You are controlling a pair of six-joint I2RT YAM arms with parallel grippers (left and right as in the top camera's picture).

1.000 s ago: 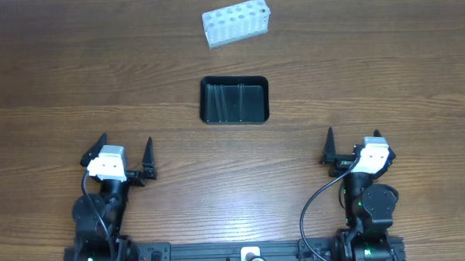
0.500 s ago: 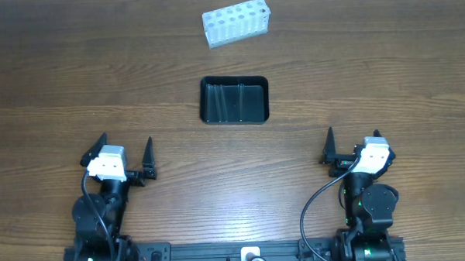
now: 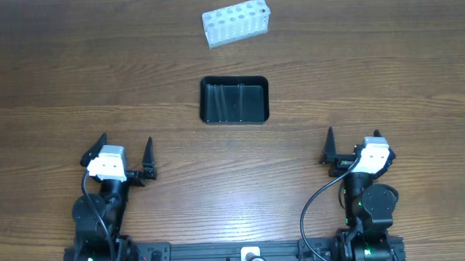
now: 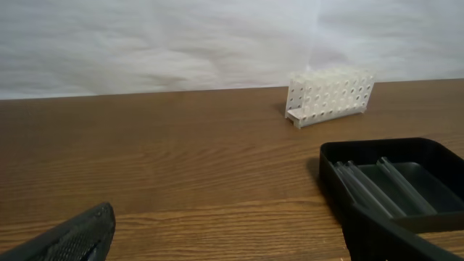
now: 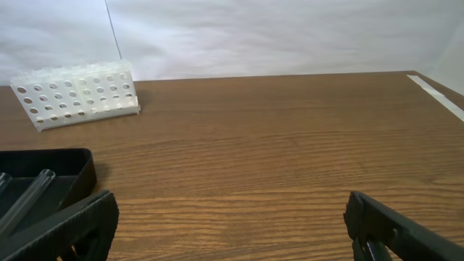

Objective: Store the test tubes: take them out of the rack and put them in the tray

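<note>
Now, left tool (image 3: 126, 139): fingers spread wide, nothing between them; it sits low by its own base, well short of the tray.
Right tool (image 3: 353, 132): likewise wide open and holding nothing, drawn back by its base.
Tray (image 3: 203, 108): on the surface (image 3: 60, 74), ahead of both tools and about midway between them, so either arm could reach it.
Tubes (image 3: 231, 103): clear ones lie flat in the tray, side by side and lengthwise away from the tools; lying down, they cannot tip.
Rack (image 3: 236, 22): upright beyond the tray, farthest from the tools and set at a slight angle. Its holes look empty from above, though I cannot tell for certain.
Stage: probably finished or close to it. With both tools empty and pulled back, the pose reads as rest, not an approach.
</note>
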